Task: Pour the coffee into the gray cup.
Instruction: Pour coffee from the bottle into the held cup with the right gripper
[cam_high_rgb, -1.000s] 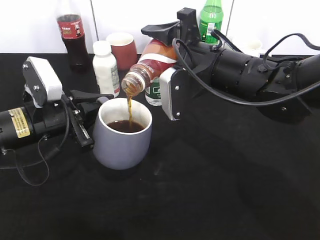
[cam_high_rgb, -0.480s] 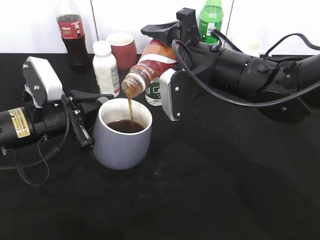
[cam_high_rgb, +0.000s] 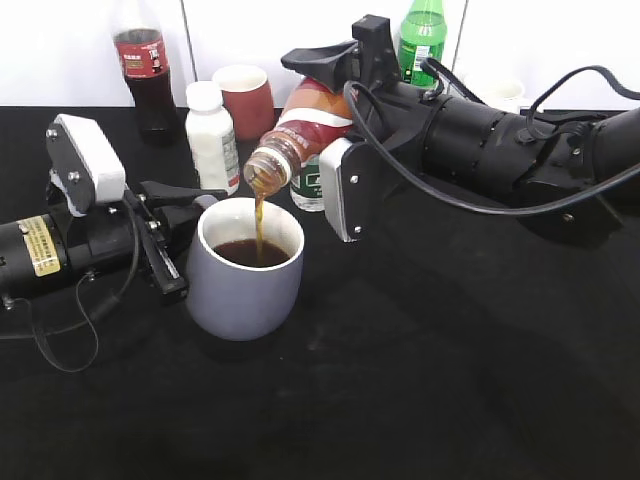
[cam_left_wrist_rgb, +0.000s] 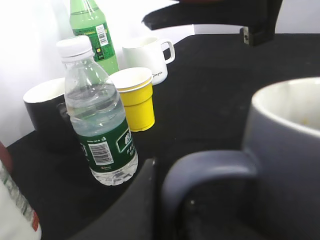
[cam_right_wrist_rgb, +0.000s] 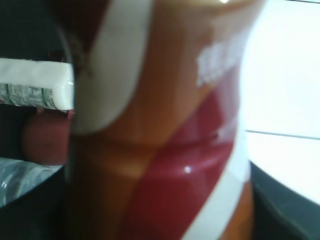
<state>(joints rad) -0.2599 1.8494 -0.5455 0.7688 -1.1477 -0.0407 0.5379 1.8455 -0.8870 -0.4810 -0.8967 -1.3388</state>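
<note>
R gripper (cam_high_rgb: 335, 120) grips tilted coffee (cam_high_rgb: 300, 125), pouring into gray cup (cam_high_rgb: 245, 285); L gripper (cam_high_rgb: 165, 235) clamps handle

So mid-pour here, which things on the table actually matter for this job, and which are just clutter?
In the job:
- coffee bottle, tipped in the right end effector
- gray cup, handle at the left end effector

Just lying about:
- cola bottle
- white pill bottle
- dark red cup
- water bottle
- yellow cup
- white mug
- green bottle
</note>
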